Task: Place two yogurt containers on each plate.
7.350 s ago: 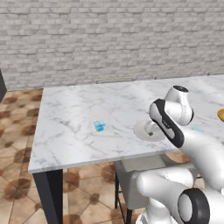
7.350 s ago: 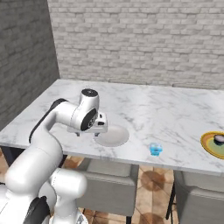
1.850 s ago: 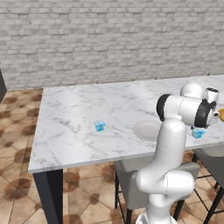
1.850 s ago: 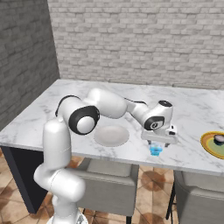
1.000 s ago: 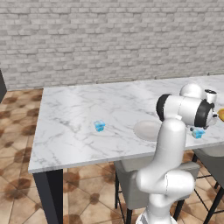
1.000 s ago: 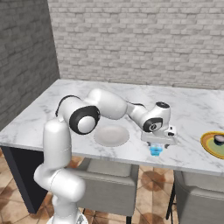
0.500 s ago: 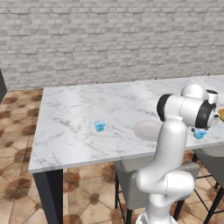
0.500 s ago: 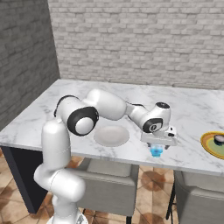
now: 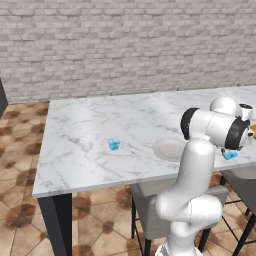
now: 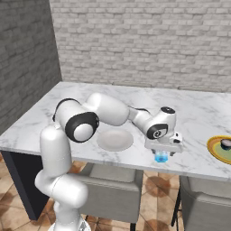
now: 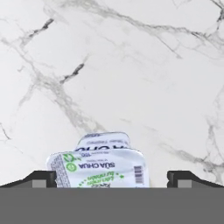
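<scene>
A light blue yogurt container [image 10: 161, 157] stands near the table's front edge, right of the off-white plate [image 10: 115, 140]. My gripper [image 10: 163, 150] hangs open directly over it, pointing down. In the hand view the container's white printed lid [image 11: 99, 168] lies between the two fingertips [image 11: 43, 178], with a gap on the right side only. In the left base view this container [image 9: 230, 155] peeks out under the hand. Another light blue yogurt container [image 9: 114, 144] sits alone left of the off-white plate [image 9: 169, 148]. A yellow-rimmed plate [image 10: 215, 149] at the far right carries a black yogurt container [image 10: 225, 143].
The marble table [image 10: 90, 97] ends in a front edge just below the gripper. Grey chairs [image 10: 113, 187] are tucked under that edge. A brick wall [image 10: 144, 40] runs behind the table, and a dark wall [image 10: 25, 54] stands to the left.
The arm swung from above the off-white plate rightward to the blue container near the edge. Over the last second the hand sank slightly toward it, jaws staying wide.
</scene>
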Tool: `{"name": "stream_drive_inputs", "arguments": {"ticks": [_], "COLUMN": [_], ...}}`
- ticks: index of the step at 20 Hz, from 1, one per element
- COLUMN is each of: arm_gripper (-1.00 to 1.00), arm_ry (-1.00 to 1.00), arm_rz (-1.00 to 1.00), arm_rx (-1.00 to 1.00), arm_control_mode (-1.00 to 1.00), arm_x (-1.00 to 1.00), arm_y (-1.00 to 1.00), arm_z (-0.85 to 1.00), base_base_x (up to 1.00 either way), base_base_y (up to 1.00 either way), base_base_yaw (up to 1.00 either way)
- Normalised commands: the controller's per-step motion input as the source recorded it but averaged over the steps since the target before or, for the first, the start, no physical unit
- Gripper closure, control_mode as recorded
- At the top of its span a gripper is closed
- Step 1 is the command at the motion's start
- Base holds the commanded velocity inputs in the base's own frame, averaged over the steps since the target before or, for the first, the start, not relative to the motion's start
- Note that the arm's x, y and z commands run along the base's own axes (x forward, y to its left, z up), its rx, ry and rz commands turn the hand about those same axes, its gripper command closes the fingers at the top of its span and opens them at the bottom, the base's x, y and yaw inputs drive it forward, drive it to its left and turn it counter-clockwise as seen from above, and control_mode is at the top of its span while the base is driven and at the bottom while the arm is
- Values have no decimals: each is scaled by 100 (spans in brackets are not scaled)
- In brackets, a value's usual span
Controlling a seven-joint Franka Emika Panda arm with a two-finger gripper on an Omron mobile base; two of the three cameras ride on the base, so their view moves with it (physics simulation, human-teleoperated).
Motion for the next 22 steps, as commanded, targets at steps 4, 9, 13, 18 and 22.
{"name": "stream_drive_inputs", "arguments": {"ticks": [4, 9, 13, 18, 22], "arm_gripper": [-100, -100, -100, -100, -100], "arm_ry": [2, 3, 0, 0, 0], "arm_rz": [0, 0, 0, 0, 0], "arm_rx": [0, 0, 0, 0, 0], "arm_control_mode": [-100, -100, -100, -100, -100], "arm_x": [2, 3, 0, 0, 0], "arm_y": [0, 0, 0, 0, 0], "arm_z": [0, 0, 0, 9, 5], "base_base_x": [0, 0, 0, 0, 0], "base_base_y": [0, 0, 0, 0, 0], "base_base_yaw": [0, 0, 0, 0, 0]}}
